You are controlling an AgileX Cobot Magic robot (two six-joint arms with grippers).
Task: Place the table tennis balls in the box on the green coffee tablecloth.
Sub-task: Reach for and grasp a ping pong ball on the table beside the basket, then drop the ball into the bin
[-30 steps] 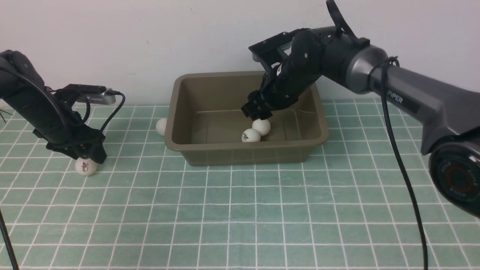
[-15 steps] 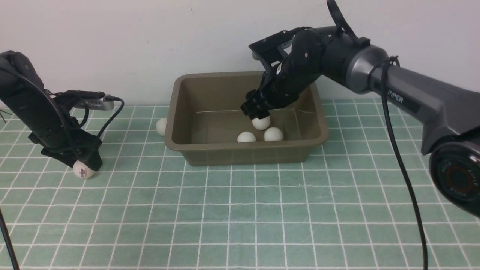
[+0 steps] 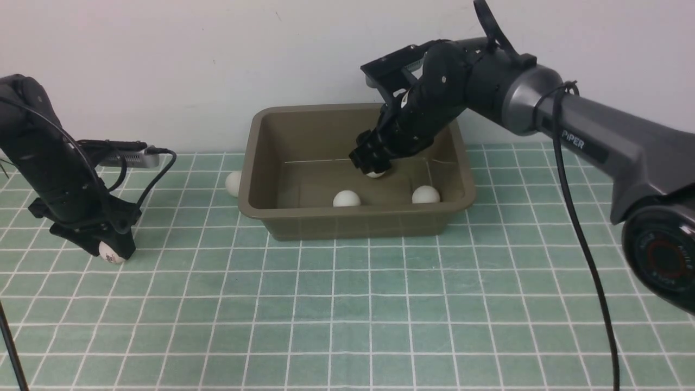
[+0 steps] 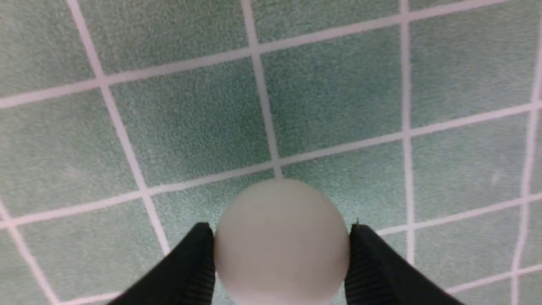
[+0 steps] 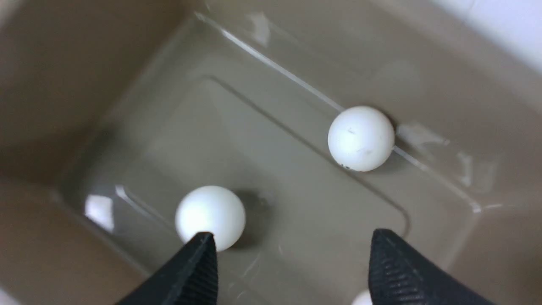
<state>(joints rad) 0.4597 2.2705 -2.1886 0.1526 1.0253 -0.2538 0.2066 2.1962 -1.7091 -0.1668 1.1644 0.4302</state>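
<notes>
On the green coffee tablecloth stands the olive-brown box. My right gripper hangs open inside it with nothing between its fingers. A table tennis ball peeks out just below those fingers, and two more balls lie by the box's front wall. In the right wrist view two balls rest on the box floor under the open gripper. At the left, my left gripper is shut on a ball that sits on the cloth; both pads touch it.
One more white ball lies on the cloth against the outside of the box's left wall. A white wall runs close behind the box. A black cable hangs down from the right arm.
My left gripper moved down and forward-left over its ball and closed onto it. A third ball appeared in the box, and two rolled apart along the front wall.
</notes>
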